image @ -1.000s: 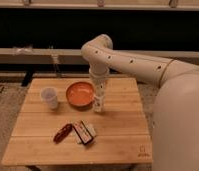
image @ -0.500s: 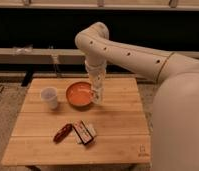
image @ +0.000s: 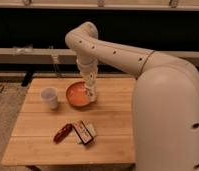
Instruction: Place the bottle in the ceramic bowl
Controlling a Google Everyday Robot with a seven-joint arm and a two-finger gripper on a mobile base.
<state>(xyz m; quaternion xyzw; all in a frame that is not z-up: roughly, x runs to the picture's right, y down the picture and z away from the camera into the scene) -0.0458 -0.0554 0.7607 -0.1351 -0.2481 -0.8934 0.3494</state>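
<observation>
Leftward goes the arm (image: 110, 50) since a second ago, and up comes the bottle (image: 92, 95) with it: it stood on the counter (image: 115, 127) out past the bowl's 3 o'clock side, and now it hangs at the bowl's rim. The pincer (image: 91, 86) points straight down from the wrist, closed on the bottle's upper part, with the bottle upright below it. The bottle's lower end sits right over the 3 o'clock edge of the bowl (image: 77, 94), and whether it touches the rim or the inside cannot be told from here. The bowl itself, orange-red and shallow, rests on the counter near the far side, unmoved since the earlier frames. At its 9 o'clock, just beside it but apart, stands the white cup (image: 49, 97), upright. Down at the bowl's 6 o'clock, well apart from it, lies a small red packet (image: 62, 132), and touching it at its 3 o'clock side is a little box (image: 85, 132), tilted on the wood. Both lie where they lay before.
</observation>
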